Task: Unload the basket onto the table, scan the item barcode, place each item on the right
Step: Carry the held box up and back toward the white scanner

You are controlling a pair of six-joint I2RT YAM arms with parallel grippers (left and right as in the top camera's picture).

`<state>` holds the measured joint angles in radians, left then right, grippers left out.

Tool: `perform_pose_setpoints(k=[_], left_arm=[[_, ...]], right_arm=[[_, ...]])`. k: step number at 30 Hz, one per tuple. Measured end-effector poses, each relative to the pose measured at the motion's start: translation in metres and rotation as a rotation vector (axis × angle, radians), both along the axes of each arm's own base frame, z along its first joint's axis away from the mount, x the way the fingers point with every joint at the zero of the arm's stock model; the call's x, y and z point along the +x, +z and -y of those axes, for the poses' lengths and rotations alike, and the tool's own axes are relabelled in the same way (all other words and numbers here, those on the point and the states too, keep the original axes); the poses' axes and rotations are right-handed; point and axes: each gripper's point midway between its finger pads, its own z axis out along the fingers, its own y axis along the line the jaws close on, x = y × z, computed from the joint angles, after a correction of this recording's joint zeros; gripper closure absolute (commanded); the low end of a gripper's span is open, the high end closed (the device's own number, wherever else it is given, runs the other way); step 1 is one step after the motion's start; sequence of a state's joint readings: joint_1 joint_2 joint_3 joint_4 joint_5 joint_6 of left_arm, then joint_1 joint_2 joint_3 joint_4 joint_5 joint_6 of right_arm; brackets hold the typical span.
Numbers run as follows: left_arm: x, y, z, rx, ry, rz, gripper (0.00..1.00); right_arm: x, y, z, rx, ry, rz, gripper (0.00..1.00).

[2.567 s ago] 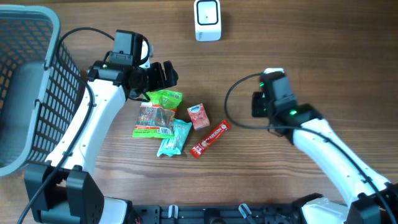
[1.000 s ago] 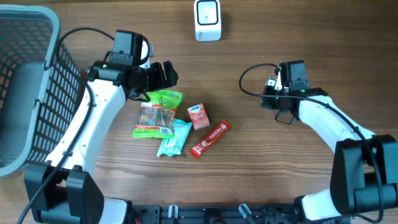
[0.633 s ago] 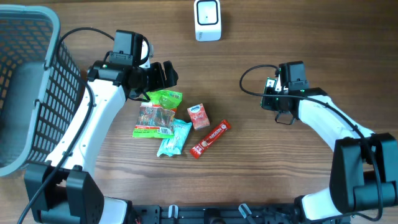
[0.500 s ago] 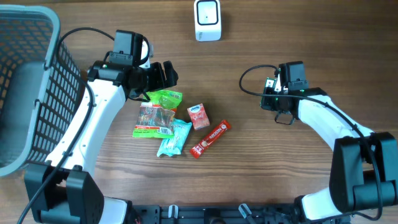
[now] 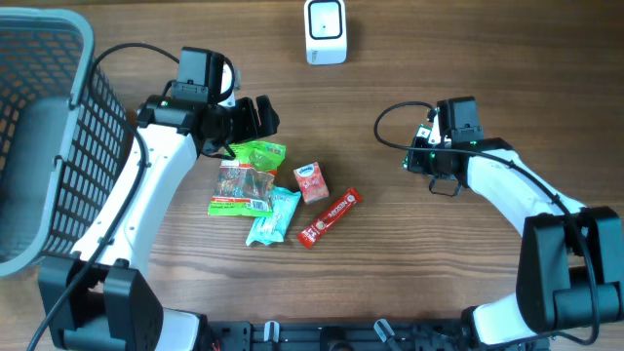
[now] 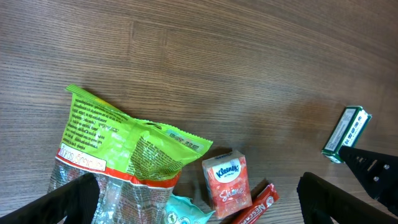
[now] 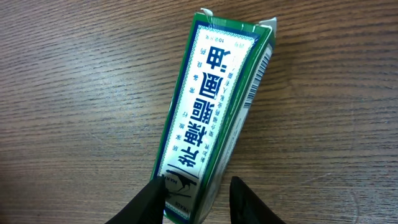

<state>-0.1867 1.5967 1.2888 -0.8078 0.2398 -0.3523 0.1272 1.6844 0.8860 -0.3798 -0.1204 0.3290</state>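
1. Basket sits at the far left, out of this move.
2. Scanner is at the far edge, centre, so it's far and left of your right fingers.
3. Green-white box is clamped in those fingers, mid-right over the worktop. Its long axis runs straight out from them, and the barcode is on its side edge.
4. Left fingers are spread wide and empty above the snack pile, so the carry looks like the right arm's job.

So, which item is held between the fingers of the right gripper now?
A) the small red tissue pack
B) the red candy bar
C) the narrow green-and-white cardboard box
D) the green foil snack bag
C: the right wrist view shows the right gripper closed on the narrow green-and-white cardboard box, a finger on each side.
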Motion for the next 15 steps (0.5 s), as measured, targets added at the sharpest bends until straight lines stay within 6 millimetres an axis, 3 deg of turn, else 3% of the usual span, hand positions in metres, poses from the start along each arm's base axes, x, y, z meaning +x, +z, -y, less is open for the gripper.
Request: perform_pose_setpoints(k=[3, 6, 7, 13, 14, 15], left_arm=[[0.0, 0.0, 0.0, 0.0, 0.0, 0.0, 0.0], [0.0, 0.0, 0.0, 0.0, 0.0, 0.0, 0.0], [0.0, 0.0, 0.0, 0.0, 0.0, 0.0, 0.0], [0.0002, 0.0001, 0.0, 0.0, 0.0, 0.001, 0.0], [0.0, 0.0, 0.0, 0.0, 0.0, 0.0, 0.0], [0.0001, 0.0, 0.0, 0.0, 0.0, 0.0, 0.0]], right_arm=[[-0.0003, 0.0001, -0.0011, 0.008, -0.001, -0.002, 0.89], [0.0013, 0.0009, -0.0018, 0.015, -0.009, 0.004, 0.9], [0.0018, 0.0011, -0.0019, 0.016, -0.009, 0.005, 0.96], [0.0023, 0.0011, -0.0009, 0.006, -0.003, 0.009, 0.96], [0.0017, 0.0006, 0.0002, -0.007, 0.013, 0.01, 0.94], [0.0009, 0.0001, 0.0014, -0.017, 0.021, 0.008, 0.86]])
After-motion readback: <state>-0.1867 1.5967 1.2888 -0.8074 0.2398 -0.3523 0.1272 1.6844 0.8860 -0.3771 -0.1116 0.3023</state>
